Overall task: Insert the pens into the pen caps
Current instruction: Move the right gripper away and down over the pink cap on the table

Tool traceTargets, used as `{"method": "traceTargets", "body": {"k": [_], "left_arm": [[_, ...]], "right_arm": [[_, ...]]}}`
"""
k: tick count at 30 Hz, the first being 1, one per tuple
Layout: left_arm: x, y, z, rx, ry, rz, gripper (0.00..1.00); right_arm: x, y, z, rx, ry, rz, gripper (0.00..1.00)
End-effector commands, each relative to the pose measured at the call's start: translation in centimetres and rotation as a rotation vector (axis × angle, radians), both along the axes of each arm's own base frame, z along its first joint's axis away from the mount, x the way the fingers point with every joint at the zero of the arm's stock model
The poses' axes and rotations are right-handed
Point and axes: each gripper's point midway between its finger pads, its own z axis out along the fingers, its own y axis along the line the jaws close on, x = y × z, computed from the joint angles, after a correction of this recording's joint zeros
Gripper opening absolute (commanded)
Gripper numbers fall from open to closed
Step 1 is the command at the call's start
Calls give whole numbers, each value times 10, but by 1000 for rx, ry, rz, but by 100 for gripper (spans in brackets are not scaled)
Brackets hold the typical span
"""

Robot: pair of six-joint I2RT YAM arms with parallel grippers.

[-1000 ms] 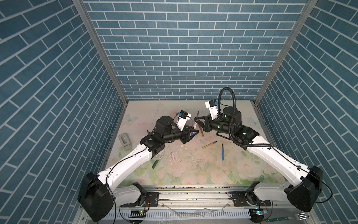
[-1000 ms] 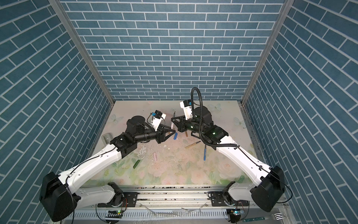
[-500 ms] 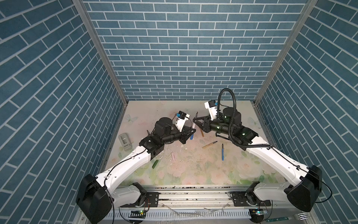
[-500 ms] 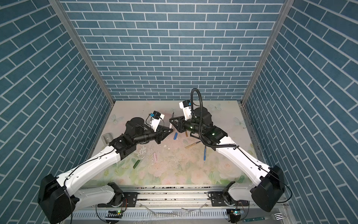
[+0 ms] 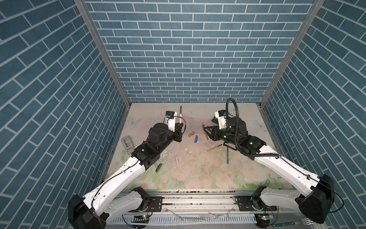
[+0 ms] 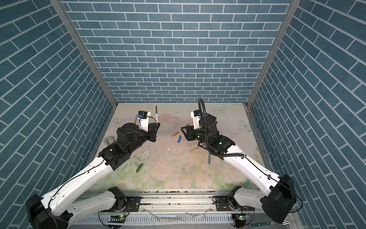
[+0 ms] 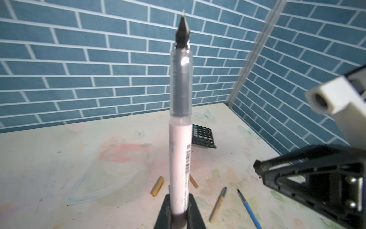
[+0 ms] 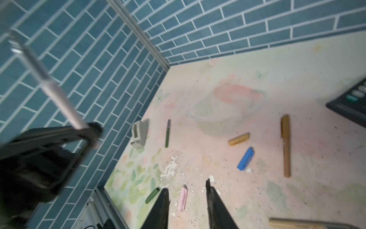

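A: Left gripper (image 7: 179, 210): closed on the lower end of the white-pink pen (image 7: 179, 154); pen upright, dark tip uppermost, in the air behind and left of the blue cap (image 5: 196, 139).

B: Right gripper (image 8: 187, 191): jaws parted narrowly, nothing between them; raised just right of the blue cap.

A: On the table (image 5: 198, 178), nearest the blue cap: tan cap (image 5: 191, 134) just behind-left, not touching; brown pen (image 8: 285, 145) just right.

B: Front-left of the blue cap: pink cap (image 5: 177, 160), then green cap (image 5: 158, 167) farther out. Front-right: tan pen (image 5: 214, 148) and blue pen (image 5: 227, 155), apart. Green pen (image 8: 167, 133) well off to its left, seen only in the right wrist view.
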Motion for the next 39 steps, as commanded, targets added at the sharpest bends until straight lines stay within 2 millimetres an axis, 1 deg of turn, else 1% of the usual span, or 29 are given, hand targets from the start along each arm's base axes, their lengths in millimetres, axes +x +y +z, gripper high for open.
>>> {"method": "traceTargets", "body": {"k": [1,3,7,10,13,15,19,22,25,31,34,39], "left_arm": [[8,33,-12,76,16,172,0],[10,41,-11,64,24,201,0],[15,57,-9,38,35,253,0],[17,69,-4,13,24,284,0],[17,77,1,7,10,305,0],[16,81,4,2,2,314,0],[17,90,6,-10,-3,338,0],[18,94,9,-33,-3,342,0],[21,97,8,-60,4,346,0],[25,93,5,-89,18,317,0],[25,90,3,-92,24,302,0],[25,91,4,-96,17,303,0]], "right_arm": [[-4,9,-76,-153,157,-40,32],[-13,34,-101,-227,198,21,31],[-26,83,-140,-342,249,123,30],[-32,111,-162,-412,274,171,30],[-37,132,-170,-445,281,198,30],[-39,139,-177,-463,289,197,30],[-51,149,-191,-482,319,216,30],[-60,155,-198,-498,324,228,34],[-68,160,-206,-535,321,233,37],[-76,162,-221,-590,320,238,38],[-75,160,-224,-604,318,230,37],[-72,153,-228,-631,305,210,32]]}}
